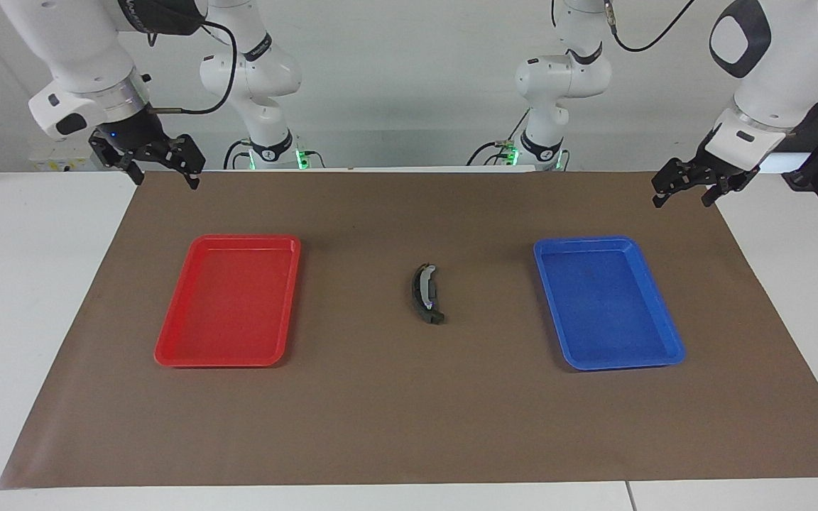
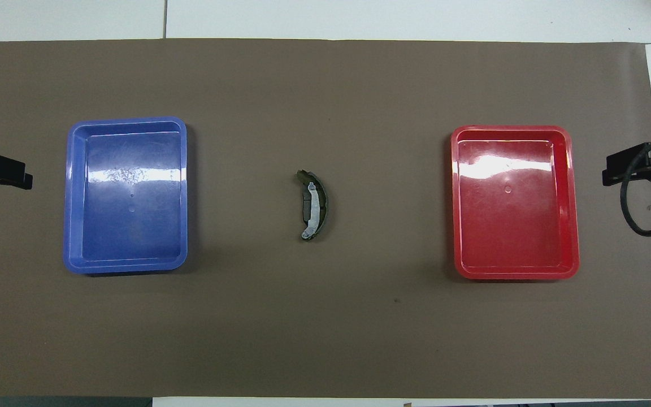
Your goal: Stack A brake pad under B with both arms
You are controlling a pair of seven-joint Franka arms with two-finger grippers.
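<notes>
The arc-shaped brake shoe B lies at the middle of the brown mat, its light grey strip facing up; it also shows in the overhead view. A flat dark pad, the A brake pad, peeks out from under B along its inner curve. My left gripper hangs open and empty in the air over the mat at the left arm's end, apart from the pads. My right gripper hangs open and empty over the mat at the right arm's end.
A blue tray lies beside the stack toward the left arm's end, and a red tray toward the right arm's end. Both trays hold nothing. The brown mat covers most of the white table.
</notes>
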